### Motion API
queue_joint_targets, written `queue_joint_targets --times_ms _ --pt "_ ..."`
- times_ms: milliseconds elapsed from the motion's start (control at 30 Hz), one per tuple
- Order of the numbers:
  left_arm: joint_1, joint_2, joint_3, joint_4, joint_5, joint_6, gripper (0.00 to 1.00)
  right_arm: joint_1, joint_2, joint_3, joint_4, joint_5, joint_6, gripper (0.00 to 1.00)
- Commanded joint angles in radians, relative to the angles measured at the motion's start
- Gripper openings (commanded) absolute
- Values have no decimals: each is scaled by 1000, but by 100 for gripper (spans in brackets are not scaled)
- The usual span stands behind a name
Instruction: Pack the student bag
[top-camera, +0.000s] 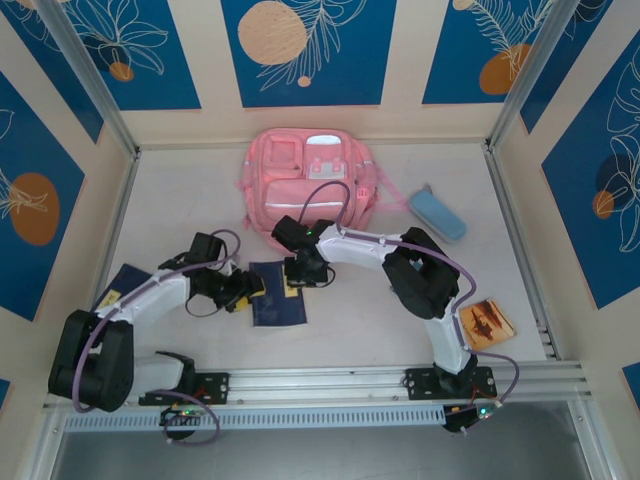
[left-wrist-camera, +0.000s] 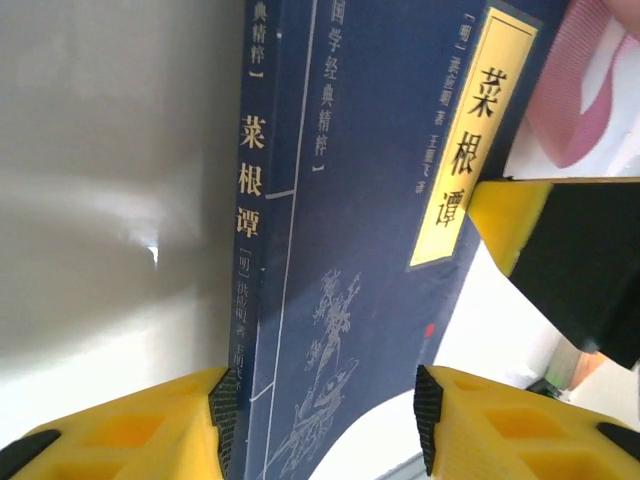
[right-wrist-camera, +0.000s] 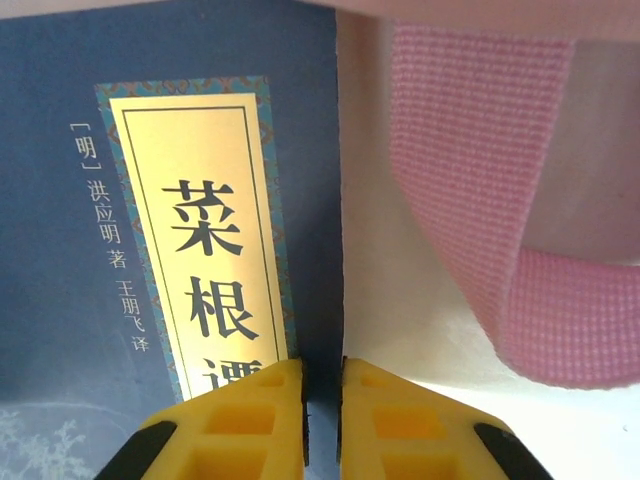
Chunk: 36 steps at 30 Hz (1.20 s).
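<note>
With the right fingers (right-wrist-camera: 290, 395) seemingly pinched onto the book (top-camera: 279, 300), the left fingers (left-wrist-camera: 460, 400), open astride it, should close squarely before lifting.

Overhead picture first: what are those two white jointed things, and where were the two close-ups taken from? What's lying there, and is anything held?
Those are two robot arms, the left arm and the right arm, bolted at the near edge of the table. The overhead camera looks down from behind them. Each close-up comes from a camera on a wrist, looking past its yellow jaws. On the table lie a pink backpack, a light-blue pencil case, an orange-brown booklet and a dark blue book. The right jaws are pinched shut on that book's edge. The left jaws stand open around its spine side.
</note>
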Motion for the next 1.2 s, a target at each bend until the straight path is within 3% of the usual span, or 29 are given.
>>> queue_joint_targets --times_ms 0,233,333,633,833,933,1033,1100,1167 --pt "-4 23 24 -6 -59 61 54 21 70 -44 -6 -11 12 14" --pt "-4 82 29 -5 -81 83 63 19 88 -46 -6 -11 14 13" --pt "-4 107 29 23 -47 87 62 19 91 -48 -6 -11 12 13" --pt "-4 99 30 133 104 70 47 19 87 -51 4 -21 9 13" --pt "-4 84 46 119 113 75 41 18 62 -62 23 -39 -1 14" --pt "-4 96 43 106 88 82 33 18 34 -78 53 -65 -13 17" --pt "-4 95 58 37 11 102 11 18 -23 -105 87 -87 -30 23" --pt "-4 48 80 -57 -85 128 1 19 -87 -135 108 -89 -40 29" --pt "-4 -23 109 -157 -165 162 0 15 -154 -161 117 -66 -40 39"
